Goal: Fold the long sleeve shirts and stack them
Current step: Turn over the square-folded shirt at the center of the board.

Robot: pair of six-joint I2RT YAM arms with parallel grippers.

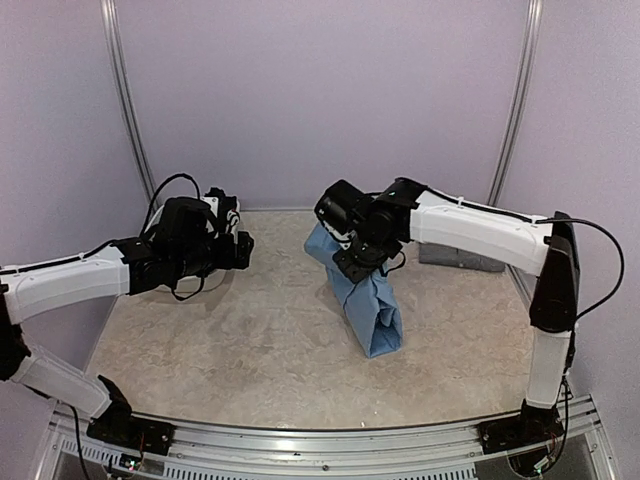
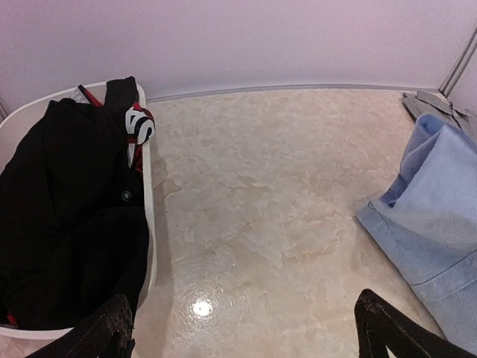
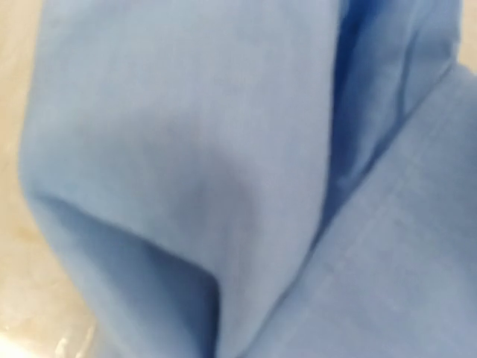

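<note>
Light blue shirt (image 1: pixel 372 310), top edge clamped in right end effector (image 1: pixel 351 264)

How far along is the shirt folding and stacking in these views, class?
Done: the grey shirt lies flat, apparently folded, at the back right of the table. In hand: the right gripper is shut on the light blue shirt, a partly folded strip with its far end lifted. Left: the black shirt sits bunched in the white tub, the left gripper open and empty; nothing is stacked yet.
</note>
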